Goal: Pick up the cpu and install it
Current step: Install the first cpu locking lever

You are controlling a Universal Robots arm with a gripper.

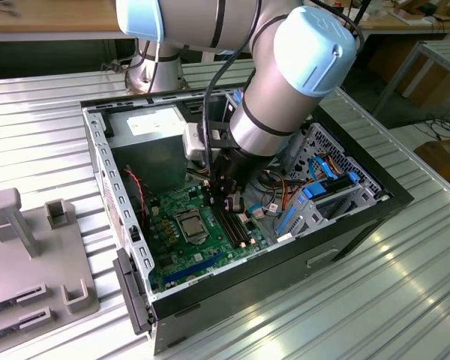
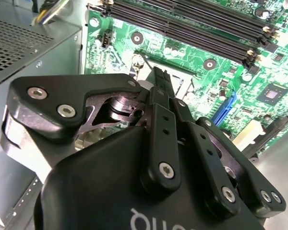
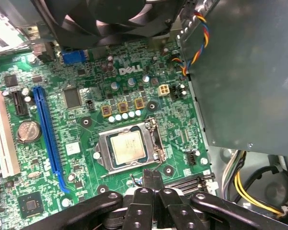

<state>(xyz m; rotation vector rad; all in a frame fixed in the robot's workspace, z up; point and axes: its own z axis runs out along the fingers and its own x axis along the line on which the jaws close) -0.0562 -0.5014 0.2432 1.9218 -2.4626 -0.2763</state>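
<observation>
The cpu (image 3: 127,145) is a small silver-grey square lying flat inside the metal-framed socket (image 3: 103,158) on the green motherboard (image 3: 86,124). In the exterior view the cpu (image 1: 191,225) shows in the middle of the board. My gripper (image 3: 152,178) hangs a little above the board just beside the socket's edge, its two black fingers pressed together with nothing between them. In the exterior view the gripper (image 1: 229,204) stands to the right of the socket, over the long black memory slots (image 1: 236,229). In the second wrist view the gripper (image 2: 159,79) points down at the socket area.
The open computer case (image 1: 127,247) stands on a ribbed metal table. A grey power-supply box (image 1: 146,142) fills the case's far corner. A black fan (image 3: 105,19), coloured cables (image 3: 197,33) and a drive cage with blue clips (image 1: 322,191) crowd the board. Grey fixtures (image 1: 30,240) stand at the exterior view's left.
</observation>
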